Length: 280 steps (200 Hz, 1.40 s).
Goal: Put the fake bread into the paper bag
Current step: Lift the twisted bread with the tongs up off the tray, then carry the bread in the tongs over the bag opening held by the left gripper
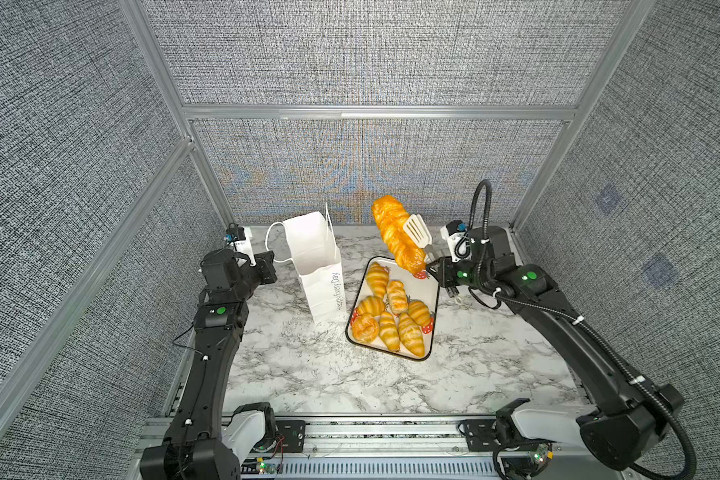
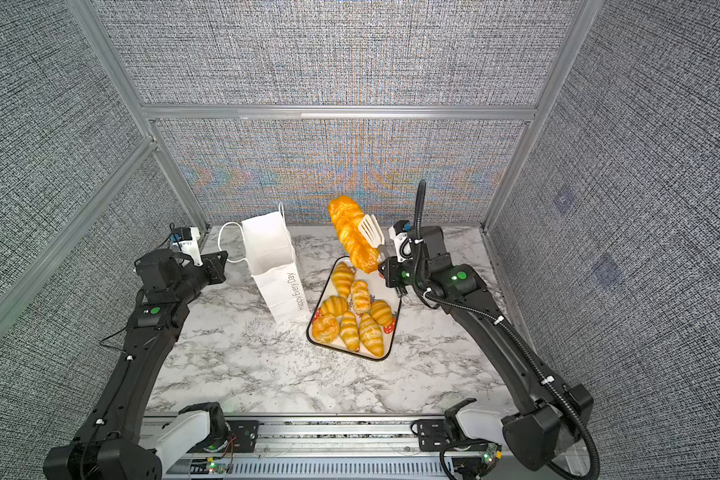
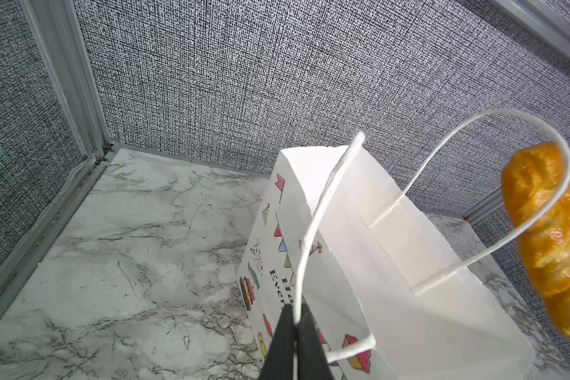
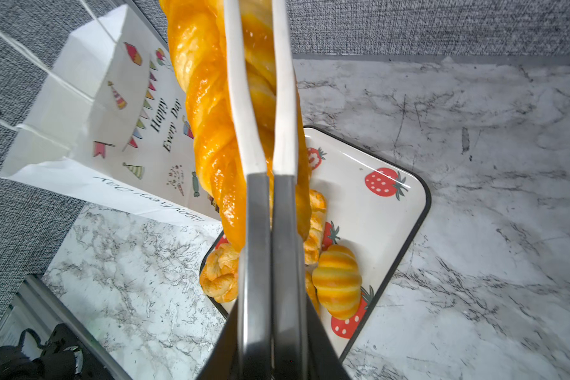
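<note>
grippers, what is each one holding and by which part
The left gripper pinches the paper bag by one cord handle. The right gripper holds white tongs by their grey handles; the tongs clamp the braided loaf about mid-length, above the tray.

**What Stays Out of Sight**

In the right wrist view the braided loaf runs past the picture's edge. The tongs cover a strip along it, and their tips are cut off too. Behind them, some pastries on the tray are half hidden. In the left wrist view the paper bag loses its base at the edge, and its lettering breaks off at the cord handle by the left claw. In both top views the loaf covers a far corner of the tray.
</note>
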### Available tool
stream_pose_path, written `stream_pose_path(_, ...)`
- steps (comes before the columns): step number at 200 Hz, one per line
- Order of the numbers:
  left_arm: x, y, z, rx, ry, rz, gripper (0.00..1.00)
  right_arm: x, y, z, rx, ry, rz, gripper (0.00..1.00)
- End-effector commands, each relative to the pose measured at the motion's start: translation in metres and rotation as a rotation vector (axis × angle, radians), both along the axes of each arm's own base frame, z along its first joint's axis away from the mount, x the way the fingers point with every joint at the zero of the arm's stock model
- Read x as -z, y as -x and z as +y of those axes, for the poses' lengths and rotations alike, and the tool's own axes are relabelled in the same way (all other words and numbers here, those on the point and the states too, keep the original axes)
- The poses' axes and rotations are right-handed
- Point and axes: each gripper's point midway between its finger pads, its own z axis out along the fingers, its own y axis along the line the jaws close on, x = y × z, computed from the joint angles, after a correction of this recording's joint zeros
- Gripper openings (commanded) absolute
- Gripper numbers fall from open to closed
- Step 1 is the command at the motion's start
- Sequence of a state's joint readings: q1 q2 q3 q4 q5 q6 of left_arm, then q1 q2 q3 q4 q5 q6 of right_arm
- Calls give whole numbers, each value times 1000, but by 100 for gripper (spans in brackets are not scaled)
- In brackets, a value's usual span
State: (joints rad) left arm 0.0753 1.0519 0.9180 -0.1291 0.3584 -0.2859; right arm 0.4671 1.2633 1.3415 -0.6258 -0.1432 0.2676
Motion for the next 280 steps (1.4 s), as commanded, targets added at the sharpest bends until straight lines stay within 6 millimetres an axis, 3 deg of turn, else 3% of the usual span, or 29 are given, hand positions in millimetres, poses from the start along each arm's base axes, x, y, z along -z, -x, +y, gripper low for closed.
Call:
stream_pose_path(1,-3,-1,-1,5,1,-18,7,-33,-2,13,-17,-49,-108,18)
stream_pose_path(61,-3,-1,0,4,1,-18,7,-80,15,46,-95,-118,-239,18)
stream_pose_path(171,-4,-1,-1,8,3,-20,7,-133,26,109,-199,-236,-351,18)
stream_pose_path(242,-4,-1,-1,6,2,-22,7,-139,22,174,-306,-321,-323,18)
stream_pose_path(280,-5,-1,-1,7,3,-24,7,-130,14,202,-320,-339,-271,18)
